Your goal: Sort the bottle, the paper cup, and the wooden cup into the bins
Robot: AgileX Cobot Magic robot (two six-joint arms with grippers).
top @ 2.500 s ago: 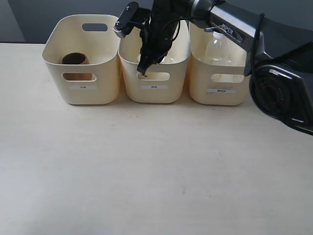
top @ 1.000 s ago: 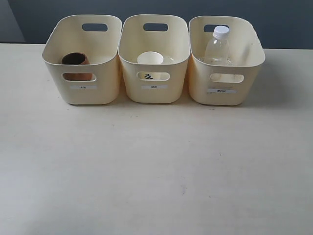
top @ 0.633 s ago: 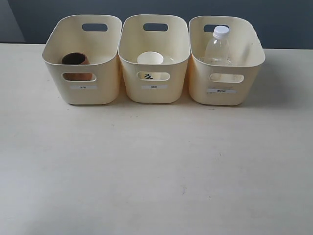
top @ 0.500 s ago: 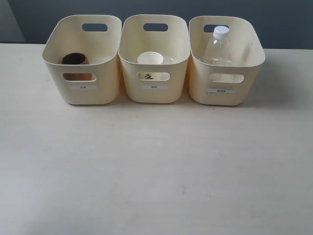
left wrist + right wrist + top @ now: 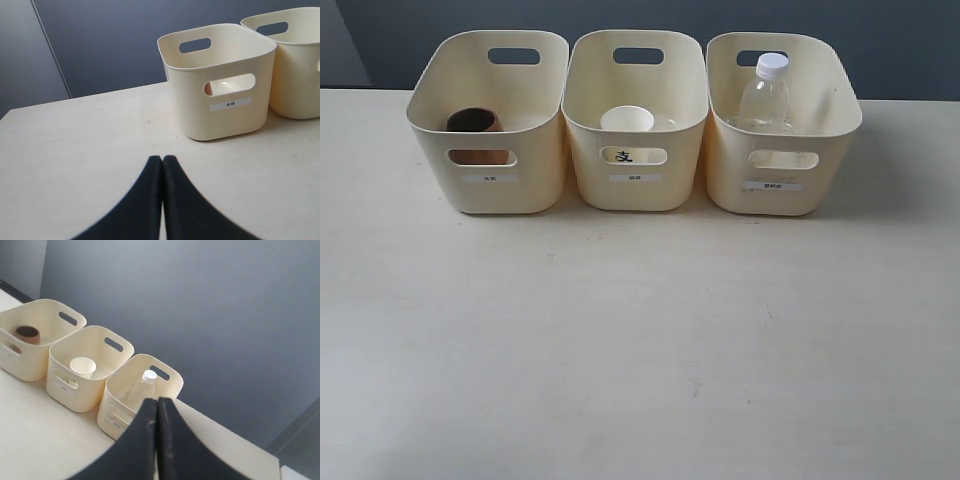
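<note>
Cream bins hold bottle, paper cup, wooden cup — well apart from both closed jaws.

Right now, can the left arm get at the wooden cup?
Probably yes: the wooden cup stands in the open-topped left bin, nothing above it; the left tool, shut, faces that bin with nothing between.
</note>
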